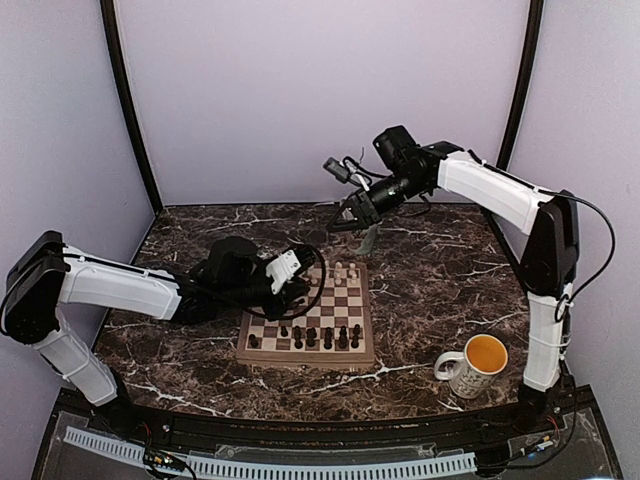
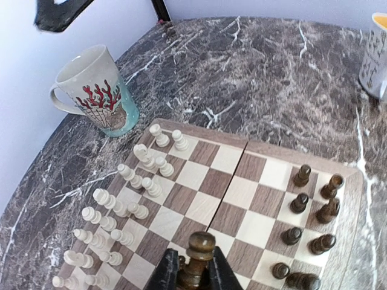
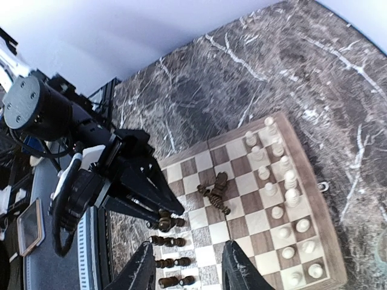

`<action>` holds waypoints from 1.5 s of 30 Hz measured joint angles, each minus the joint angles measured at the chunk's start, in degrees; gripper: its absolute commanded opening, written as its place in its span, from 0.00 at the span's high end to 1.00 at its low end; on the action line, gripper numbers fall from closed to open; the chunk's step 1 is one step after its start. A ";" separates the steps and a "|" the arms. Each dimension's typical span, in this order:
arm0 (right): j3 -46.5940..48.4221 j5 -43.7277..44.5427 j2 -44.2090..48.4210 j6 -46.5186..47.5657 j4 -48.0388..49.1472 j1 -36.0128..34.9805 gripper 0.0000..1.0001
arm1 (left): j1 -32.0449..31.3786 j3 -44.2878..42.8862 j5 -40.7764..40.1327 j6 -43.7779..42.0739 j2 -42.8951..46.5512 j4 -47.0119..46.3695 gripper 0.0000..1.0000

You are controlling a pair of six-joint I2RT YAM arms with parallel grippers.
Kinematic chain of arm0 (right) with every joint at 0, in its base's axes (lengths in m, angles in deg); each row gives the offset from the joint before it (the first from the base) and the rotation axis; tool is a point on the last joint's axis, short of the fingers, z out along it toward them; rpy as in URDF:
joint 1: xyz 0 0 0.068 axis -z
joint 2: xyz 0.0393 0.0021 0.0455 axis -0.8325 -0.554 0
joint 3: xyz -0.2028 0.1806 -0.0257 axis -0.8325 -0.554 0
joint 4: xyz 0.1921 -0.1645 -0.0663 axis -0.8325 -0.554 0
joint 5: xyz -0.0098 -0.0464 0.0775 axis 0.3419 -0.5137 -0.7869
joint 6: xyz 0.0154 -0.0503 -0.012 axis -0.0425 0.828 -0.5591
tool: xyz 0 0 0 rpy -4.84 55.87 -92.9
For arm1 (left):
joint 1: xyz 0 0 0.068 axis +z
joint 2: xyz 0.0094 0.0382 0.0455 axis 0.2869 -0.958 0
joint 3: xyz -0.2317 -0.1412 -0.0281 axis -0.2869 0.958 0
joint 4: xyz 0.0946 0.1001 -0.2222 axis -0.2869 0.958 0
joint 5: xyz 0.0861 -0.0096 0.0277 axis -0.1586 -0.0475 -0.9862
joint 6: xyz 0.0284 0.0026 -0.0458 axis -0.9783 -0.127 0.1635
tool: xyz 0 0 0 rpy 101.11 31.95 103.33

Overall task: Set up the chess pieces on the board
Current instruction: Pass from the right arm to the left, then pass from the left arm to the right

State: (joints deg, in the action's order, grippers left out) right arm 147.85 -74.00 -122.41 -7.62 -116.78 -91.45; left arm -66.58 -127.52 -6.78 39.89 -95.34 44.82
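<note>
Left arm [image 1: 120, 285]: smooth white shell links, black rounded housings at the joints, white plate on the black wrist block. Joint cap [image 3: 27, 109]: black disc, small screw holes on its face. Black cable loop [image 1: 324, 275] at the wrist. Left gripper [image 2: 192, 275]: two black tapered fingers. Right arm [image 1: 495, 190]: same white links and black joints; thin black cable [image 1: 611, 245] bowing off its outer side. Right gripper [image 3: 190, 266]: matte black wedge fingers
</note>
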 measured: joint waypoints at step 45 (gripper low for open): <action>-3.10 0.98 0.02 -6.32 5.33 -6.75 0.76 | 3.63 4.48 7.48 32.04 -2.58 -30.75 0.86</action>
State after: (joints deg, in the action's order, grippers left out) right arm 144.75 -73.01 -122.38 -13.93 -111.45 -98.20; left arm -62.95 -123.04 0.70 71.93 -97.92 14.07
